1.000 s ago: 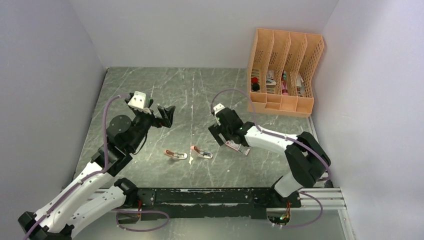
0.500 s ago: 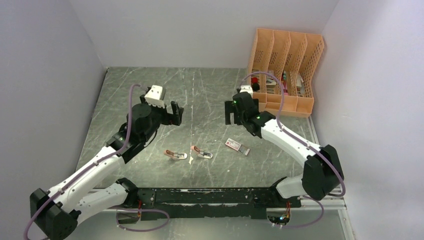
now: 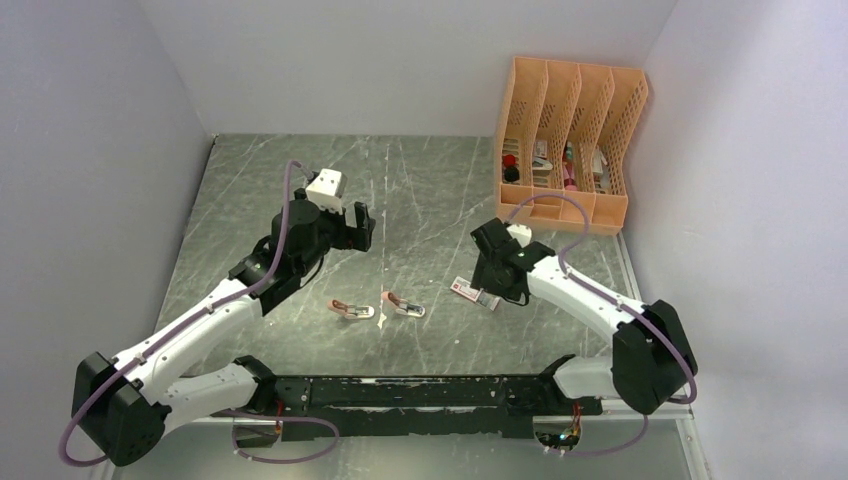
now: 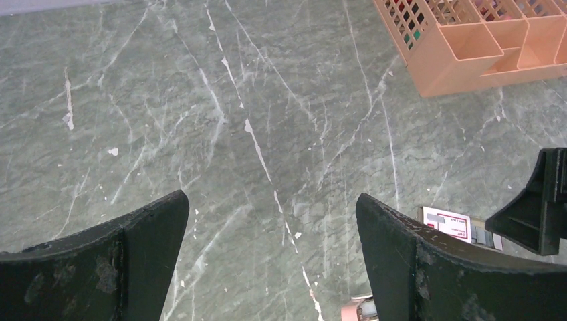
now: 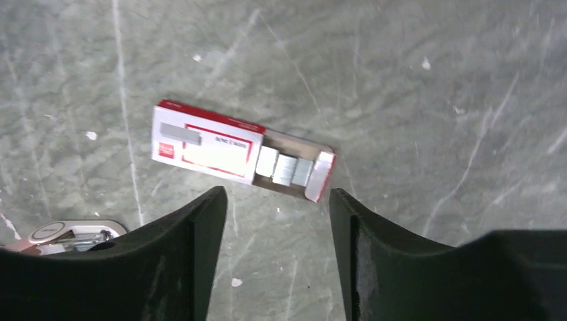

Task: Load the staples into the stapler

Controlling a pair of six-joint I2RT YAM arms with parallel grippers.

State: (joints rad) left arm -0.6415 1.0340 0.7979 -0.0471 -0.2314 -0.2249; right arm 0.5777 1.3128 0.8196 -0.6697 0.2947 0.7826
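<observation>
Staple box [image 5: 242, 152] on counter [image 5: 401, 67]: red-and-white label, print illegible, tray partly out. Left jaws, right jaws open, empty.

- Finding: a robot lab test cell.
- Plain pale walls [image 3: 400, 60] close in the table [image 3: 300, 190] on three sides, like a purpose-built booth.
- The left arm [image 3: 200, 325] and right arm [image 3: 580, 295], white and black, are bolted to a black rail [image 3: 420, 390] at the near edge.
- Purple cables [image 3: 288, 190] loop exposed along both arms.
- The table has a grey-green marbled top with white scuffs.
- A peach organizer [image 3: 570, 100] holding small stationery stands in the far right corner.
</observation>
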